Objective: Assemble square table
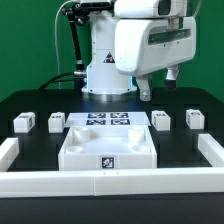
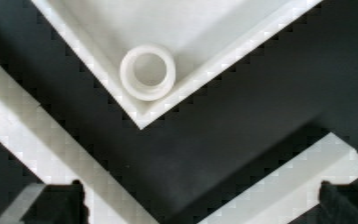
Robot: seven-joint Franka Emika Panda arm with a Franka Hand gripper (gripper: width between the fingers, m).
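Square tabletop (image 1: 108, 148) lies flat at centre front of the black table, rim up. One corner, bearing a round leg socket (image 2: 149, 72), points straight toward the gripper (image 2: 197, 205), which hangs above it, jaws spread wide and empty. The nearest leg (image 1: 160, 120) lies just right of the tabletop's back edge in the exterior view.

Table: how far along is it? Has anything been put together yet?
Done: nothing looks joined yet. The tabletop lies bare, and the legs lie loose beside it, two on the exterior view's left and two on its right. In hand: nothing. The gripper is open and empty above a tabletop corner with a round socket. Left: fitting all four legs.
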